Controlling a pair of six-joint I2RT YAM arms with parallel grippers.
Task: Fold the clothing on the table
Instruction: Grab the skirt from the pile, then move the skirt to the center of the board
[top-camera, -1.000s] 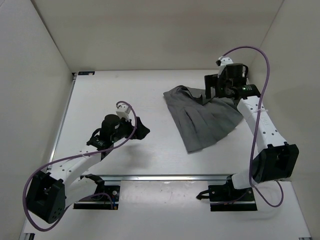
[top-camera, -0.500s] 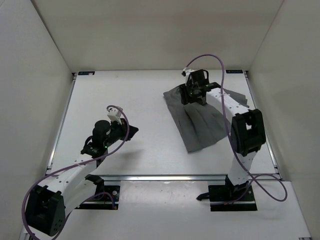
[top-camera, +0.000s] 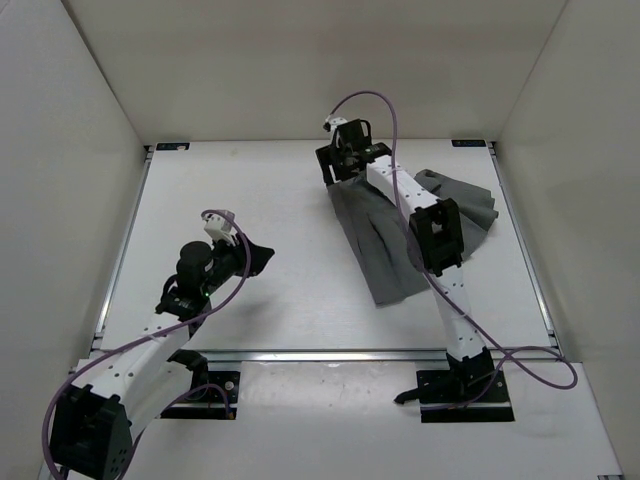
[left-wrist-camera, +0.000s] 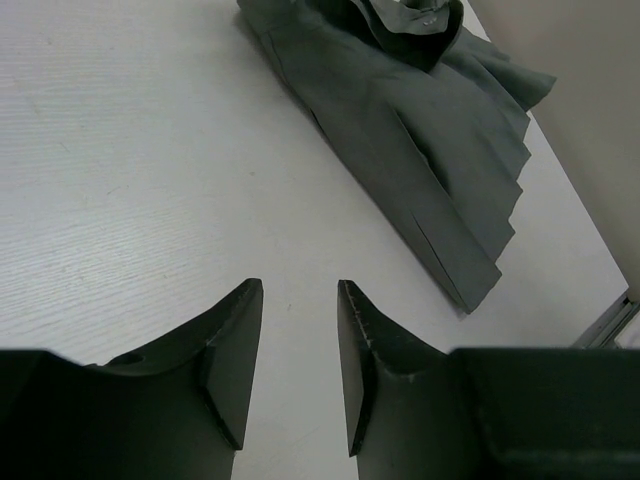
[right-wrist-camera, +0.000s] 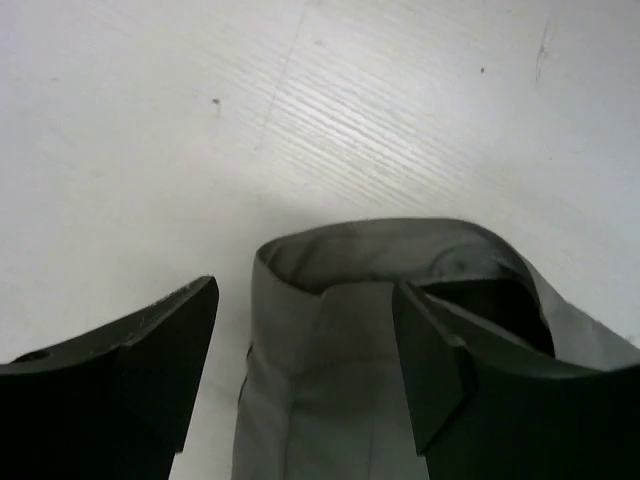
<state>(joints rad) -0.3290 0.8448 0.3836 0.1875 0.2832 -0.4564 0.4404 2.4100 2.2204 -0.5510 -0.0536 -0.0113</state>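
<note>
Noted soft, matt mid-grey cloth in the clothing (top-camera: 378, 250), pleated and rumpled at its far end, with no sheen in either wrist view. Found the table (top-camera: 250, 200) a smooth white top of faint straight grain, matt with a few small dark specks, and the rail (top-camera: 330, 353) at its near edge bare silvery metal. Saw dull dark plastic in the fingers (left-wrist-camera: 232, 350) of the left gripper (left-wrist-camera: 300, 287) and the right gripper (right-wrist-camera: 305, 290), smooth white plastic on the arm shells (top-camera: 455, 305), and smooth purple sheathing on the cables (top-camera: 366, 94).

The white table (top-camera: 250, 200) carries a grey pleated skirt (top-camera: 375, 250), lying crumpled toward its far right side.
</note>
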